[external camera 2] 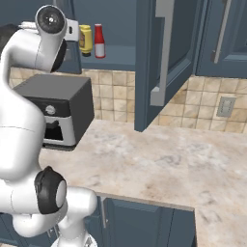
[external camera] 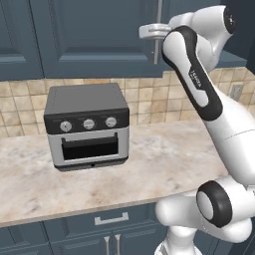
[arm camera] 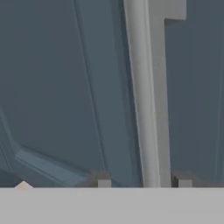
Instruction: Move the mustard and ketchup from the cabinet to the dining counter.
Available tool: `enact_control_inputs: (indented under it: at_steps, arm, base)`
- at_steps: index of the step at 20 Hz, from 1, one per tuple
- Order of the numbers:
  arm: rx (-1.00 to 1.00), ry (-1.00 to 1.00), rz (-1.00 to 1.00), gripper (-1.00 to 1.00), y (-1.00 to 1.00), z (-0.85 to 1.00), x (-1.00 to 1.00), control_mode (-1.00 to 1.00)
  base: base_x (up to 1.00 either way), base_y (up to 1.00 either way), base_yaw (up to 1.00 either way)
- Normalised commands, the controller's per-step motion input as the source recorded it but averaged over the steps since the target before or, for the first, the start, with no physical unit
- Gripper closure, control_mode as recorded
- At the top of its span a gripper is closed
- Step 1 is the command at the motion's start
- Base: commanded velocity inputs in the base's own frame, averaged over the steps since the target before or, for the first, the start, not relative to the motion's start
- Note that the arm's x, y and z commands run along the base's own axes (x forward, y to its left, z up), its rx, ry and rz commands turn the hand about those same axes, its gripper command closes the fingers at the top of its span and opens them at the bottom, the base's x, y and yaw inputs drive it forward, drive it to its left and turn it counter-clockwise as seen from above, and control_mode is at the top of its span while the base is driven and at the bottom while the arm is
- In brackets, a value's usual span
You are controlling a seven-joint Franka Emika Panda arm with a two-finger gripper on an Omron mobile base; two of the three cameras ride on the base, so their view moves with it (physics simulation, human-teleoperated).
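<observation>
Right base view: squat yellow mustard (external camera 2: 86,39) beside slim red ketchup (external camera 2: 99,41).

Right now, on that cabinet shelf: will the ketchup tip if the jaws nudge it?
Probably. The ketchup is slim and tall with a narrow neck, so a high push would likely topple it. It stands close beside the mustard, which may get knocked too. It looks rigid, likely light.

Hidden or cut-off items:

- Mustard (external camera 2: 86,39): label too small to read; left side covered by the arm's white link.
- Ketchup (external camera 2: 99,41): label print illegible.
- Bar handle (arm camera: 144,94): both ends cut off (hand view); contact with the jaws cannot be told.
- Toaster oven (external camera 2: 58,108): front hidden behind the arm.
- Desk (external camera 2: 159,164): cropped at the right edge.
- Cabinet (external camera: 74,37): top cut off.
</observation>
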Motion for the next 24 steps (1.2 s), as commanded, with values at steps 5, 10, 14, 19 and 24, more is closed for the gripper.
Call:
enact_control_inputs:
  at_steps: [5,10,14,19,24]
  arm:
    - [0.01,0.06,0.11,1.00,0.58,0.08,-0.50,-1.00]
    - [0.00,0.03,0.09,1.00,0.64,0.02,-0.51,-1.00]
    - [0.00,0.00,0.07,1.00,0.71,0.00,-0.60,-1.00]
    - [0.00,0.00,0.04,1.00,0.72,0.00,-0.53,-1.00]
    - [0.00,0.00,0.03,1.00,0.73,0.00,-0.50,-1.00]
  base:
    - [0.00,0.00,0.00]
    - [0.00,0.00,0.00]
    - [0.00,0.00,0.00]
    - [0.00,0.00,0.00]
    - [0.00,0.00,0.00]
